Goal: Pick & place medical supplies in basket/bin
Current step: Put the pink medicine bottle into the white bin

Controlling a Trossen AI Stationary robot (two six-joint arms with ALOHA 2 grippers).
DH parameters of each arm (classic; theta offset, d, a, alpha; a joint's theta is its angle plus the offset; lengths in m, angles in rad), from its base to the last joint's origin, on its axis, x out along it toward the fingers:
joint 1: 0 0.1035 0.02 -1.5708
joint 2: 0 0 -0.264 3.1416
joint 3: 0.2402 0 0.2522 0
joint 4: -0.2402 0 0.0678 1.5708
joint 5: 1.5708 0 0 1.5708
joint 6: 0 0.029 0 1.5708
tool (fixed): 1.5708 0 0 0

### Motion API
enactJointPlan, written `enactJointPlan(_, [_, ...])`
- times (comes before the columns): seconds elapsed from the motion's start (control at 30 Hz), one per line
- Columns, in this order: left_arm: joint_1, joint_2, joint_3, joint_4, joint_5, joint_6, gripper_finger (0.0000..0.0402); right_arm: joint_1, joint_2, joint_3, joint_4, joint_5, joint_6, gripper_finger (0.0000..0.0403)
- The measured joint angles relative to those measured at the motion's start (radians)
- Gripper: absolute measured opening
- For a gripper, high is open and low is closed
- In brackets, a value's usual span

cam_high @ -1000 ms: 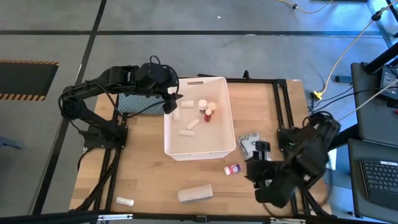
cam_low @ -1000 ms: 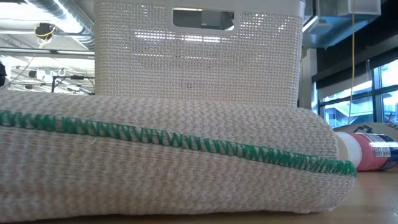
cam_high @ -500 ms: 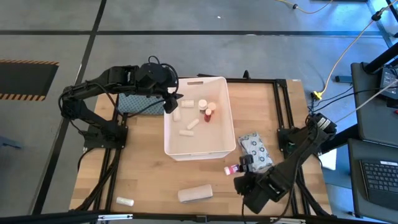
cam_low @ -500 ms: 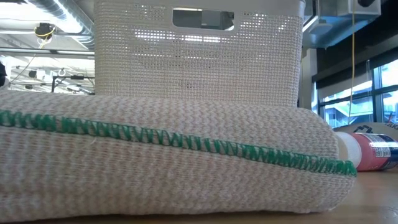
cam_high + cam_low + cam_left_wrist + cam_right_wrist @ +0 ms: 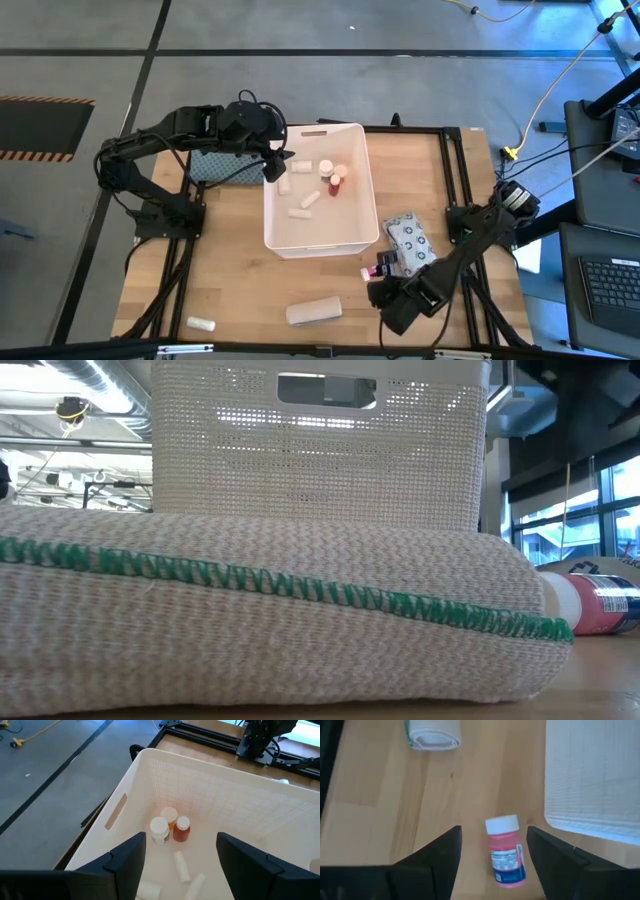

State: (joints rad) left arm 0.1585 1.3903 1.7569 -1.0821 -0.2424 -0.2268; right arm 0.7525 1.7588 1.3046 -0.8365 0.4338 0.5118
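The white bin (image 5: 322, 236) stands mid-table and holds small bottles (image 5: 182, 830) and white tubes (image 5: 181, 867). My left gripper (image 5: 274, 162) hovers open over the bin's left rim (image 5: 180, 870). My right gripper (image 5: 388, 290) is open above a pink bottle with a white cap (image 5: 506, 851), which lies on its side on the wood near the bin's near right corner (image 5: 381, 268). Its fingers stand apart on either side of the bottle. A beige roll (image 5: 314, 311) lies near the near edge. The grey-patterned packet (image 5: 412, 243) lies flat to the right of the bin.
A small white roll (image 5: 201, 324) lies at the near left corner. A teal-grey patterned cloth (image 5: 215, 168) lies under the left arm. In the low view the beige roll (image 5: 270, 610) fills the foreground, with the bin (image 5: 320, 450) behind it and the pink bottle (image 5: 600, 600) to the right.
My right arm has swung toward the table's left and near edge. It has moved off most of the packet, which now shows more, and now stands over the pink bottle. The left arm has kept still.
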Motion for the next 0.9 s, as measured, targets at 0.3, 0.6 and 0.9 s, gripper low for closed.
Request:
enactJointPlan(0.3, [0.000,0.000,0.000,0.000,0.000,0.000,0.0235,-0.020,-0.001,-0.041,0.019,-0.028,-0.018,0.0240])
enactJointPlan(0.6, [0.000,0.000,0.000,-0.001,-0.002,0.000,0.0235,-0.047,-0.001,-0.041,0.029,-0.026,-0.031,0.0330])
enactJointPlan(0.9, [0.000,0.000,0.000,-0.001,-0.003,0.000,0.0235,-0.061,-0.001,-0.050,0.061,-0.027,-0.080,0.0343])
